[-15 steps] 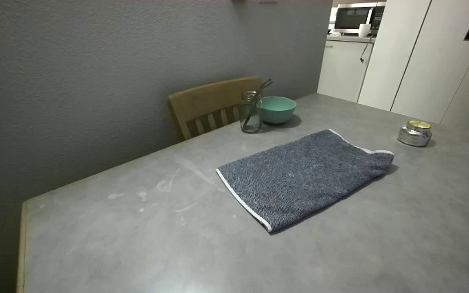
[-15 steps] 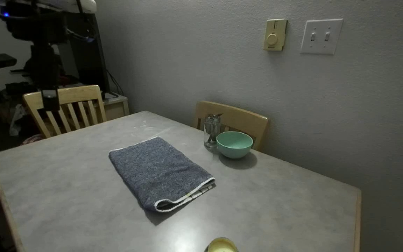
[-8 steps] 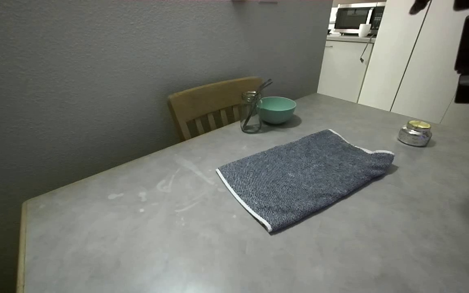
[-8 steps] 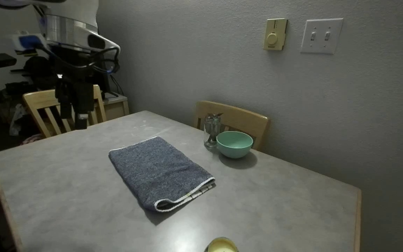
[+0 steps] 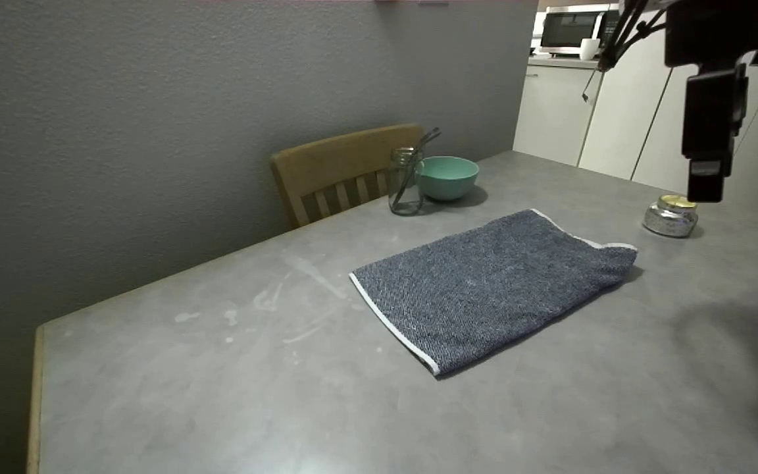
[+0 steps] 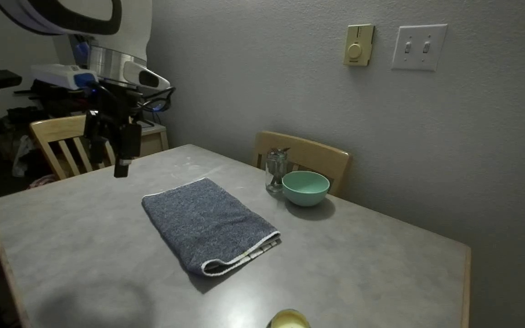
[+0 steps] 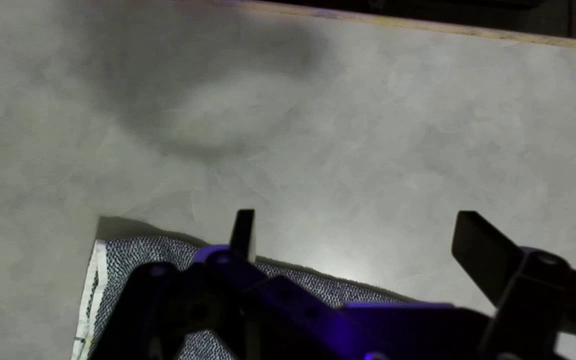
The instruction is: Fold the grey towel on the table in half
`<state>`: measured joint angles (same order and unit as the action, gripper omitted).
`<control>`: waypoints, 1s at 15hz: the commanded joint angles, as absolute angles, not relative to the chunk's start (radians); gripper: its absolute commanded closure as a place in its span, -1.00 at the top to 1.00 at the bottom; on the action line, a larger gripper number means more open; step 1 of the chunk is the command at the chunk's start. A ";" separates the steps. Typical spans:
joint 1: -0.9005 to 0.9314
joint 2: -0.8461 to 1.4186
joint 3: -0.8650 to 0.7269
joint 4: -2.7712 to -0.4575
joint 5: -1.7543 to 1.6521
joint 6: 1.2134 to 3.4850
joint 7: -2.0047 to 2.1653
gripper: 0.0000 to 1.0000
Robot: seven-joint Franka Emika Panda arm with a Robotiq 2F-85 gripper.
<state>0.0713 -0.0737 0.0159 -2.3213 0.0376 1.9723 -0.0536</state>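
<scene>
The grey towel point(image 5: 494, 283) lies on the table point(image 5: 221, 395) as a flat rectangle, seen in both exterior views. In an exterior view, one end of the towel point(image 6: 208, 223) shows pale trim curling round in a loop, with a white-striped layer beneath. My gripper point(image 6: 109, 164) hangs in the air above the table, pointing down, apart from the towel. In the wrist view my gripper point(image 7: 355, 222) is open with nothing between its fingers. There, the towel's trimmed corner point(image 7: 133, 252) and one long edge show below; the rest is hidden behind the gripper.
A green bowl point(image 6: 306, 189) and a glass jar with utensils point(image 6: 275, 175) stand near the wall side of the table. A silver candle jar point(image 5: 670, 217) stands beyond the towel's end. A wooden chair point(image 5: 346, 158) is against the table. The table edge point(image 7: 418, 25) crosses the wrist view's top.
The arm has come into view in an exterior view and moved lower and over the table, closer to the towel. Its shadow now falls on the tabletop. The towel has not moved.
</scene>
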 commanded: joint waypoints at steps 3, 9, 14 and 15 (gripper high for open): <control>0.066 0.015 0.030 -2.252 0.208 2.025 0.129 1.00; 0.116 0.291 0.107 -1.996 0.315 1.986 0.135 1.00; 0.127 0.295 0.110 -2.011 0.291 2.022 0.165 1.00; 0.125 0.297 0.109 -2.007 0.291 2.018 0.163 1.00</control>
<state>0.1271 0.2962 0.1069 -2.0091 0.2924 2.0207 0.1623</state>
